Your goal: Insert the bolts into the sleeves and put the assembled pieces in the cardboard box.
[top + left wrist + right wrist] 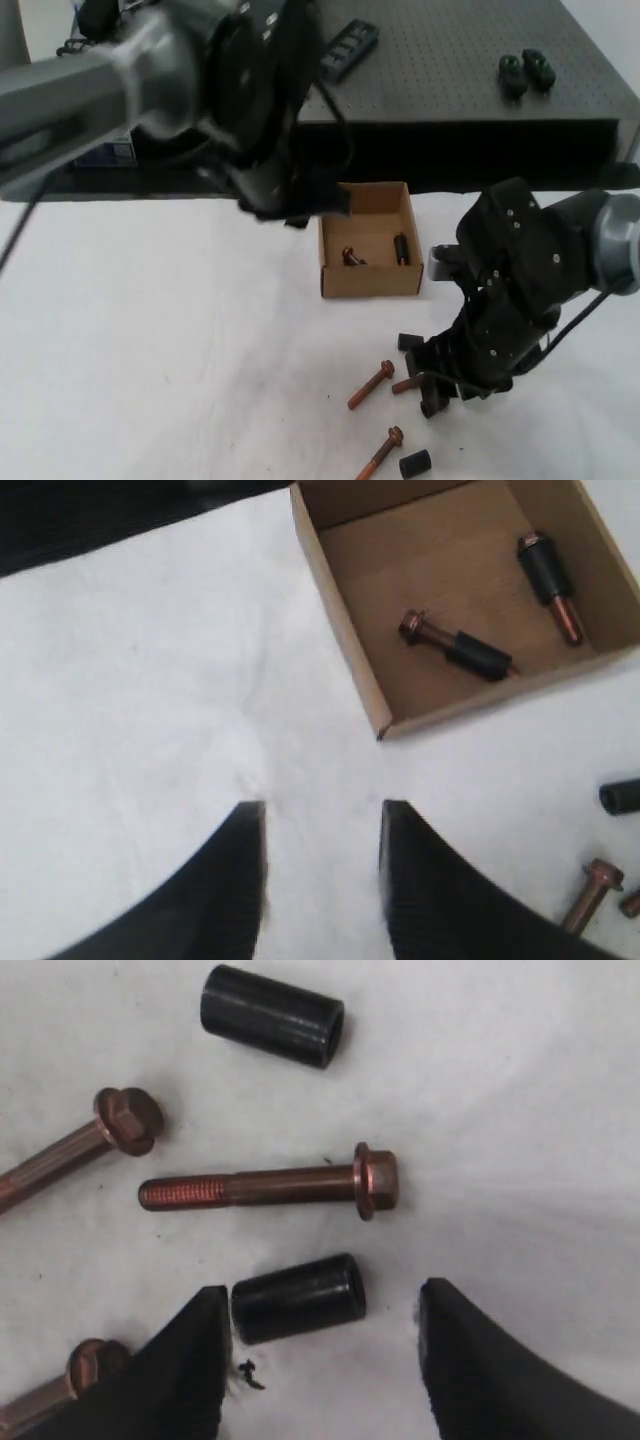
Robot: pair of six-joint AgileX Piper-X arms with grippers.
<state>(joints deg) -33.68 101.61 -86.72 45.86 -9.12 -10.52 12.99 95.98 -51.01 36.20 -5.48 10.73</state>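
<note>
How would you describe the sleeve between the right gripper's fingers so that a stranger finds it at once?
On the white cloth, near the cardboard box, the right gripper hangs open over loose parts. The sleeve lies between its fingers, beside a copper bolt. It is black and empty; the other sleeve lies beyond that bolt, outside the gap.

Bright, even light on the white cloth [150, 330]; soft, short shadows under the bolts [270, 1185].

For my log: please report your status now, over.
Left gripper open, empty, near box. Right gripper open around a sleeve on cloth. Two assembled pieces in box. Loose bolts close by.
</note>
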